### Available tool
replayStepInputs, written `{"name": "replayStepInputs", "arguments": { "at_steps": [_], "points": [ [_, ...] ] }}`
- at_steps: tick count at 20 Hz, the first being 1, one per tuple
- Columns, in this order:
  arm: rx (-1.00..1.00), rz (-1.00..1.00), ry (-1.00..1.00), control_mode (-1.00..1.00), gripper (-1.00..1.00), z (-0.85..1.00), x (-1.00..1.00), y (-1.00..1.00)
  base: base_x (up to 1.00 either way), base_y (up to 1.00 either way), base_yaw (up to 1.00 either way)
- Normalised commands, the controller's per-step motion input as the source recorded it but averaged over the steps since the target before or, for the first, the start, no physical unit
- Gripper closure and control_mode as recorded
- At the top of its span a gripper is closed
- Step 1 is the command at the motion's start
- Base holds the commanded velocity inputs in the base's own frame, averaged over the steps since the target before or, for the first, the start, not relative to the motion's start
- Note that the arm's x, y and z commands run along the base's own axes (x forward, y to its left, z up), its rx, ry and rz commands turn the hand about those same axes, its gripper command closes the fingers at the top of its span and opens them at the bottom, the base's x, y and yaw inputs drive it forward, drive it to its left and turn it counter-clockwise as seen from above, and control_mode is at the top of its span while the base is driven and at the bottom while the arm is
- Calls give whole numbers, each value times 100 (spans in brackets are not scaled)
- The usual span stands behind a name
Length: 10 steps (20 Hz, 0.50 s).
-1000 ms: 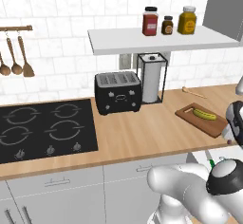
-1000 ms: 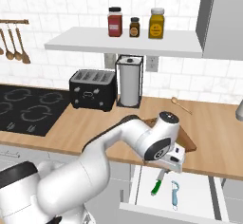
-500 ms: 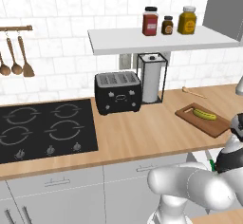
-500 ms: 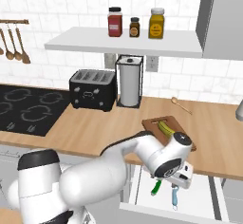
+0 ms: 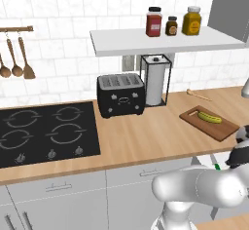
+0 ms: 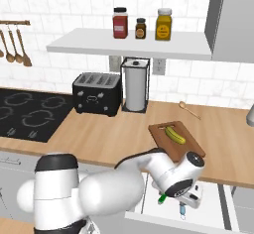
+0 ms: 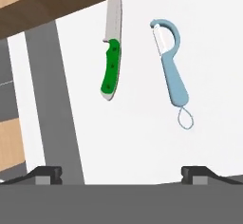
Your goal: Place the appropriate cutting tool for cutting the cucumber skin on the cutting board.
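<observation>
Green-handled knife [image 7: 112, 64] is stored flat in the open drawer [image 7: 142, 137] near its counter-side edge, beside a blue peeler [image 7: 172, 71], with the gripper [image 7: 121, 173] poised above, jaws spread and empty.

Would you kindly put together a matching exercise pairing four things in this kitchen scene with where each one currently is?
Things:
1. cucumber
2. green-handled knife
3. wooden spoon
4. toaster

Places:
A. on the counter behind the cutting board, near the wall
B. in the open white drawer, beside the blue peeler
C. on the cutting board
D. on the counter between the stove and the paper towel holder

Pairs: 1-C, 2-B, 3-A, 4-D
</observation>
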Motion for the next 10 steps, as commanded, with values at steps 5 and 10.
{"name": "replayStepInputs", "arguments": {
  "at_steps": [5, 10],
  "points": [
    [6, 0, 0, -100, -100, -21, -6, -8, 0, 0, 0],
    [3, 0, 1, -100, -100, -29, -2, -8, 0, 0, 0]
  ]
}}
